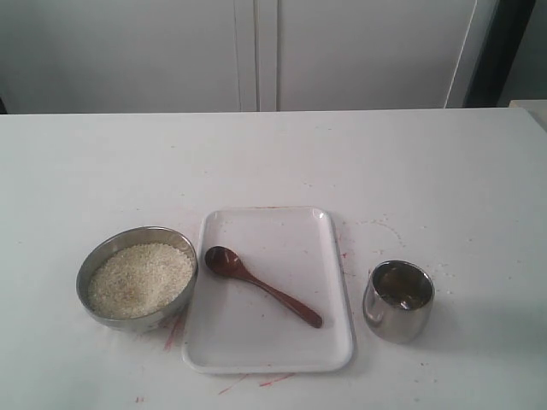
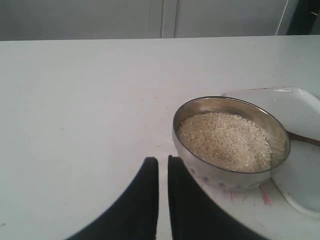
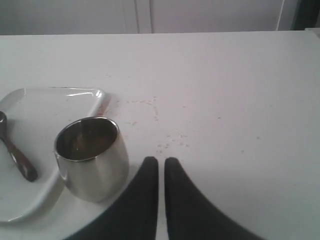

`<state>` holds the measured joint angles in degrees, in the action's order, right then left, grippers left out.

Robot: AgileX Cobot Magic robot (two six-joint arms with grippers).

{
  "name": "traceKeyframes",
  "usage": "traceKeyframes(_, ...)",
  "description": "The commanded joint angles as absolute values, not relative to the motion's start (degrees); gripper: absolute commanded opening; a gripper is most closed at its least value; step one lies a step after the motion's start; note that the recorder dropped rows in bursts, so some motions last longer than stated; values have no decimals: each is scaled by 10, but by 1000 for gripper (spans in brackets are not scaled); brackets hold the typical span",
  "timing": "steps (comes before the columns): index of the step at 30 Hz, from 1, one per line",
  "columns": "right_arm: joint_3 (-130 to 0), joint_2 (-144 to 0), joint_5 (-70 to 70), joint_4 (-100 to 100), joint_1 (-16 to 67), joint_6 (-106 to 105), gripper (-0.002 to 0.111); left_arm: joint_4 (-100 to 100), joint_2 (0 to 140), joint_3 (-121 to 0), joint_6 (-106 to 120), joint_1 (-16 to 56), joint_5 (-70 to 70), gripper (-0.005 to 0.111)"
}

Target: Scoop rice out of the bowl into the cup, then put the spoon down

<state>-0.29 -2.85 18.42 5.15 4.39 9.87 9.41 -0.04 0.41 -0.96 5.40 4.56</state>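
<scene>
The steel bowl (image 1: 92, 301) (image 2: 230, 176) full of white rice (image 1: 139, 279) (image 2: 225, 141) stands at the front left of the table. The dark wooden spoon (image 1: 263, 285) (image 3: 15, 152) lies diagonally on the white tray (image 1: 329, 342), held by nothing. The small shiny cup (image 1: 398, 301) (image 3: 94, 159) stands to the right of the tray. Neither gripper shows in the exterior view. My left gripper (image 2: 163, 161) is slightly open and empty, just beside the bowl. My right gripper (image 3: 161, 161) is shut and empty, next to the cup.
The white tray (image 2: 305, 115) (image 3: 55, 100) sits between bowl and cup. Loose rice grains (image 3: 172, 142) and red marks (image 1: 175, 331) dot the white table. A white cabinet wall runs behind the table's far edge.
</scene>
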Motion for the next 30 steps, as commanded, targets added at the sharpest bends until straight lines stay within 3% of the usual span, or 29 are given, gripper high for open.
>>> traceKeyframes(1, 0, -26, 181, 54, 10, 93, 5, 98, 0, 0, -11, 53, 44, 14)
traceKeyframes(10, 0, -26, 183, 54, -36, 103, 5, 98, 0, 0, -11, 53, 44, 14)
traceKeyframes(30, 0, -26, 187, 46, -37, 103, 5, 98, 0, 0, -11, 53, 44, 14)
